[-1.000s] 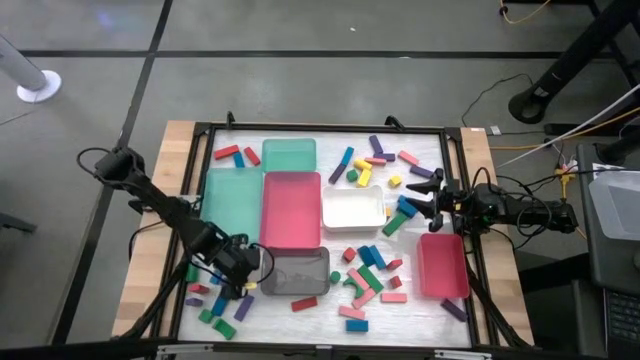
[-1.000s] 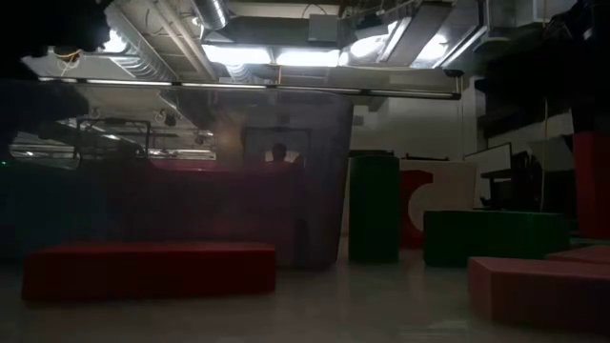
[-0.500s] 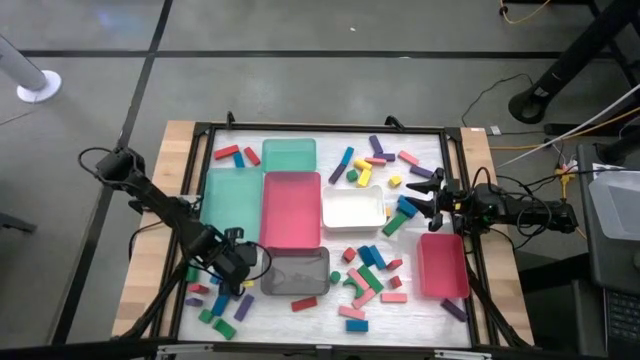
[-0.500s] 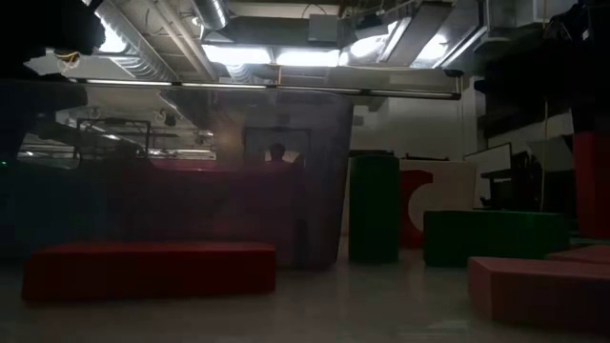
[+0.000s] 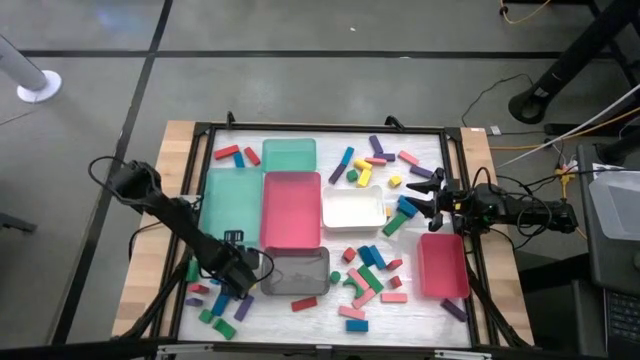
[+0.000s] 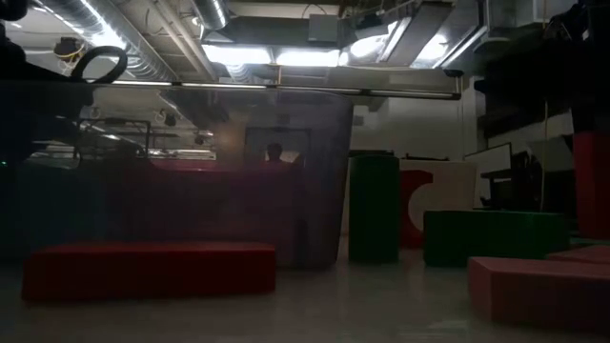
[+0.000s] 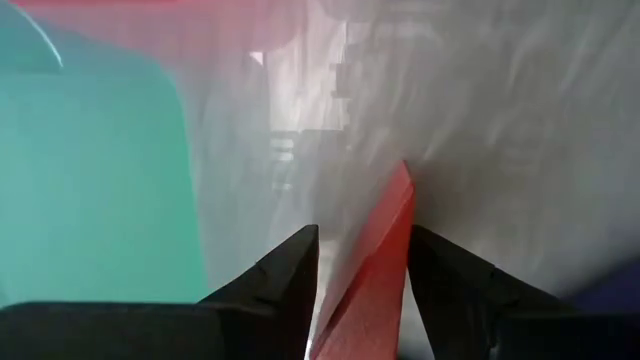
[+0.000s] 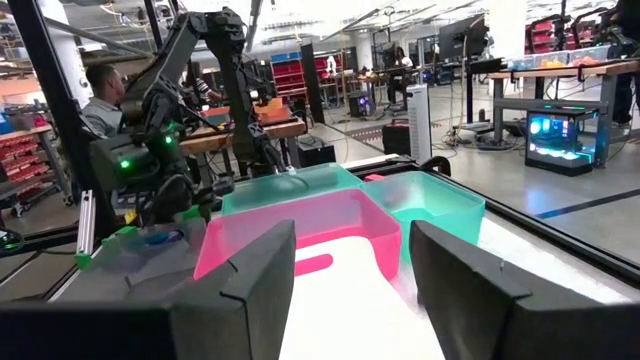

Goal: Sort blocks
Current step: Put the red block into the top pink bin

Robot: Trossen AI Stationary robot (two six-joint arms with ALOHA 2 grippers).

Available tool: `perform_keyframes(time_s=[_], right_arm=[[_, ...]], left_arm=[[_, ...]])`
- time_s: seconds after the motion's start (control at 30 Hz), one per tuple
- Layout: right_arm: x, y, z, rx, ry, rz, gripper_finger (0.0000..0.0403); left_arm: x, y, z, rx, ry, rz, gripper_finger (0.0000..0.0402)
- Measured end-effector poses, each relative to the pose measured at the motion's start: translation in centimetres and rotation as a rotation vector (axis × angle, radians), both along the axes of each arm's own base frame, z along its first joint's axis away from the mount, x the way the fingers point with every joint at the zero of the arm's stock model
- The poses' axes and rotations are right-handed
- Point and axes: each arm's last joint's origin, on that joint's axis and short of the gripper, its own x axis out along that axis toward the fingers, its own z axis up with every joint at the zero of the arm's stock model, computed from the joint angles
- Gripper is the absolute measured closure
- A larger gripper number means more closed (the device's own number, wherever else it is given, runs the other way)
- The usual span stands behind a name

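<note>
Many small coloured blocks lie scattered on the table: a cluster at the far right, one near the middle, one at the near left. My left gripper hovers at the left end of the grey tray, shut on a red bar block. My right gripper waits open at the table's right side, beside the white tray, touching nothing. My left gripper pinches the red bar block between its two fingers, which come from above, pointing down. The bar lies along the fingers and sticks out ahead of them, its free end over the pale surface. I cannot tell whether that end touches anything.
Shallow trays fill the table's middle: a large teal one, a small green one, a red one and a pink one at the right. A black frame borders the table. People and benches show beyond it.
My left arm's rear links have swung a little toward the table's near edge, while its gripper has stayed by the left end of the grey tray. The right arm has kept still.
</note>
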Motion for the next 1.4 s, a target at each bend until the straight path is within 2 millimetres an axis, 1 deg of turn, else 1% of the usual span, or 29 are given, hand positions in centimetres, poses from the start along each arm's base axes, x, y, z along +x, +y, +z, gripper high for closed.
perform_keyframes(time_s=[0.17, 0.23, 0.3, 0.43, 0.47, 0.67, 0.77, 0.87, 1.1, 1.27, 1.4], right_arm=[[0.0, 0.0, 0.0, 0.000, 0.000, 0.000, 0.0205], [0.0, 0.0, 0.0, 0.000, 0.000, 0.000, 0.0205], [0.0, 0.0, 0.0, 0.000, 0.000, 0.000, 0.0205], [0.0, 0.0, 0.0, 0.000, 0.000, 0.000, 0.0205], [0.0, 0.0, 0.0, 0.000, 0.000, 0.000, 0.0205], [0.0, 0.0, 0.0, 0.000, -0.002, 0.000, 0.0205], [0.0, 0.0, 0.0, 0.000, -0.005, 0.000, 0.0205], [0.0, 0.0, 0.1, 0.000, -0.007, 0.001, 0.0205], [0.0, 0.0, 0.1, 0.000, -0.013, 0.002, 0.0205], [0.0, 0.0, 0.5, 0.001, -0.051, 0.002, 0.0205], [-0.1, 0.0, 0.7, 0.001, -0.071, 0.002, 0.0205]], left_arm=[[0.0, 0.0, -0.2, 0.002, 0.002, 0.042, 0.0259], [0.0, 0.0, -0.2, 0.000, 0.002, 0.043, 0.0267], [0.0, -0.1, -0.2, -0.010, 0.005, 0.043, 0.0287], [0.0, -0.1, -0.2, -0.038, 0.024, 0.045, 0.0351], [0.0, -0.2, -0.2, -0.046, 0.031, 0.046, 0.0359], [0.6, -0.7, 0.6, -0.067, 0.039, 0.032, 0.0359], [1.2, -1.3, 1.7, -0.103, 0.033, 0.020, 0.0359], [1.3, -1.3, 2.7, -0.080, 0.064, 0.025, 0.0358], [2.0, -1.8, 6.0, -0.057, 0.089, 0.056, 0.0358], [2.5, -1.4, 8.2, -0.006, 0.096, 0.066, 0.0356], [3.2, -0.6, 9.7, 0.069, 0.055, 0.038, 0.0357]])
